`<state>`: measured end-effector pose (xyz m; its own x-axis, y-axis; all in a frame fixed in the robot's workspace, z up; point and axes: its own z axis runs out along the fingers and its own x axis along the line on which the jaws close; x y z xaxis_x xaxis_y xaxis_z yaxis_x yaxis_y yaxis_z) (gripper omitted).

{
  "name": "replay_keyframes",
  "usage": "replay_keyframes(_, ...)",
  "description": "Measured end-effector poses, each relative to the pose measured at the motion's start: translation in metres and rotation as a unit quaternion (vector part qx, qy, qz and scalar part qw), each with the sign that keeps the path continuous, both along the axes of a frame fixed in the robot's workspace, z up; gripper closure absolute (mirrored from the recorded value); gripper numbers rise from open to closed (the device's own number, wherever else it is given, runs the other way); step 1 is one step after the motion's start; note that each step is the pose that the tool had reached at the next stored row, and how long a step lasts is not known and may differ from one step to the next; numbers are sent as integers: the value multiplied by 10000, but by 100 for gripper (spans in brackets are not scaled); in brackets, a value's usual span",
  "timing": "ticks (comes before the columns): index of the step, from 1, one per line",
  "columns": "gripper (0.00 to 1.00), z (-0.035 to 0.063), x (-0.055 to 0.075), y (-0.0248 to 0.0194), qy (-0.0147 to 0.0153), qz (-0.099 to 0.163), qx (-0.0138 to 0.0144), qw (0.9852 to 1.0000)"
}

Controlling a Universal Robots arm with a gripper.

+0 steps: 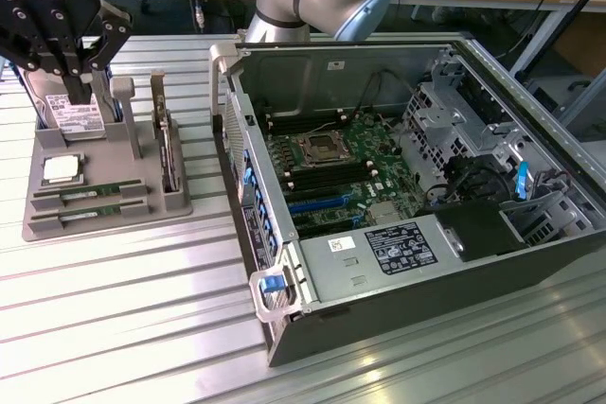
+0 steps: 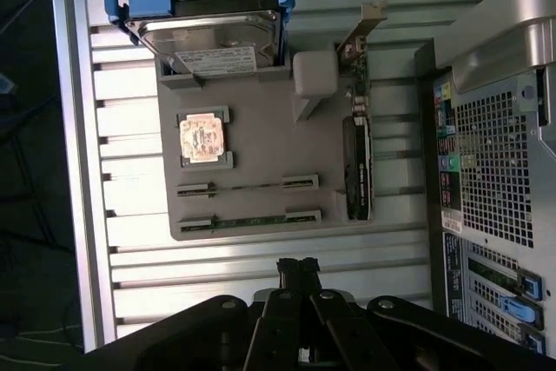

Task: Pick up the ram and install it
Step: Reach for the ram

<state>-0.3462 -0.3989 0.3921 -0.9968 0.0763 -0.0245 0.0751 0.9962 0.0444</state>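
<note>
Green ram [image 2: 250,220] stands on its long edge in the outermost slot of the grey tray [image 2: 261,128], beyond the square processor [image 2: 202,136] from the hard drive [image 2: 208,36], with nothing touching it. Tool [image 2: 298,267] noted pinched shut and empty, hanging above the slatted tabletop [image 2: 148,258] just off the tray's ram-side edge. Open computer case [image 1: 407,186] stands to the exterior view's right of the tray, apart from it.
</note>
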Motion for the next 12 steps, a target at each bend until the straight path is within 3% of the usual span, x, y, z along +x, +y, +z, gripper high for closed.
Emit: replay_keyframes(12, 89, 0, -145, 0, 0, 0, 0, 10000)
